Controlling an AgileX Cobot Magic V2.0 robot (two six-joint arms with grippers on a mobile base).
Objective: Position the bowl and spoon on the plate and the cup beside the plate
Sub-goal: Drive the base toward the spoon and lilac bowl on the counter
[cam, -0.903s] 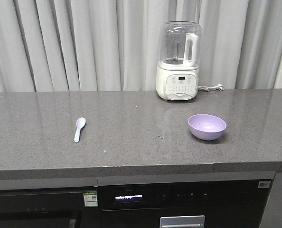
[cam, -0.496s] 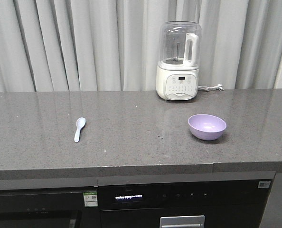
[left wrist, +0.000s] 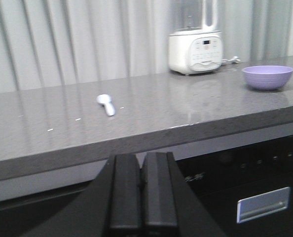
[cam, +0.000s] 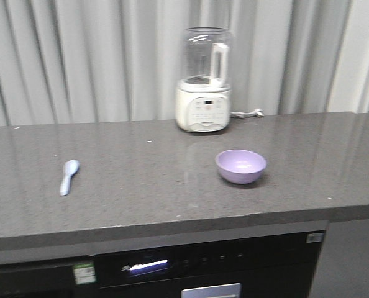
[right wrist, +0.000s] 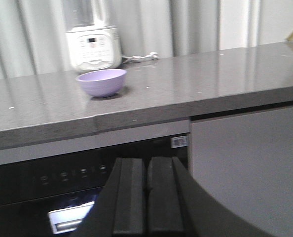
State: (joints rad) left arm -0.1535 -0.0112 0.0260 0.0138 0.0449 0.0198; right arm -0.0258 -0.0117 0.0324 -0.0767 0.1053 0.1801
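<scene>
A lavender-purple bowl stands upright on the grey counter, right of centre; it also shows as the bowl and the bowl in the wrist views. The pale blue spoon lies flat at the counter's left, seen again as the spoon. The plate and the cup are out of view. My left gripper is shut and empty, held above the counter top's height. My right gripper is also shut and empty, held above the counter top's height.
A white blender with a clear jug stands at the counter's back against grey curtains, its cord trailing right. Below the counter is a dark appliance front with a lit display and a metal handle. A grey cabinet panel is at right.
The whole front view has shifted: blender, bowl and spoon all sit further left and slightly lower in frame than before, with motion blur. The objects keep their places on the counter.
</scene>
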